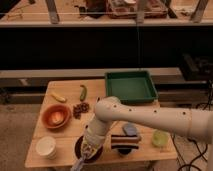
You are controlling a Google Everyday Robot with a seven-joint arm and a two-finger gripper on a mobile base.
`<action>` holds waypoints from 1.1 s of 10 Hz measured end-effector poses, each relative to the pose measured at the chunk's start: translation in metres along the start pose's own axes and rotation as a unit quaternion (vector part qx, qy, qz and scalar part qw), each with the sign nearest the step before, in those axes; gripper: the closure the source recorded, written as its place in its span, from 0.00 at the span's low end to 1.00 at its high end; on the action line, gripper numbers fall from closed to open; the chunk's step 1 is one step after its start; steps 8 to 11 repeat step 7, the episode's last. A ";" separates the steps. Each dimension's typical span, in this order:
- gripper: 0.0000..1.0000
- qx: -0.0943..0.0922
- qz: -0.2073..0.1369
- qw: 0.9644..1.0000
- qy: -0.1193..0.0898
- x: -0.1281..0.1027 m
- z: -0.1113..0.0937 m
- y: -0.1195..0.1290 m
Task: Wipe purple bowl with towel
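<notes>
One camera looks down from above the table's near edge, facing forward across the table (60, 155) toward dark shelving; the gripper (81, 161) sits at the bottom edge, nearest the lens.

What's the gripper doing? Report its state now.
Gripper: down over the purple bowl at the table's front edge, with the towel hanging below it.
</notes>
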 end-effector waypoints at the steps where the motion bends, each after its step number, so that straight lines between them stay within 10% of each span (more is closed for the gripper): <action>1: 1.00 0.003 0.012 1.000 0.008 0.006 -0.010 0.009; 11: 1.00 0.002 -0.003 0.999 0.040 0.038 -0.019 -0.038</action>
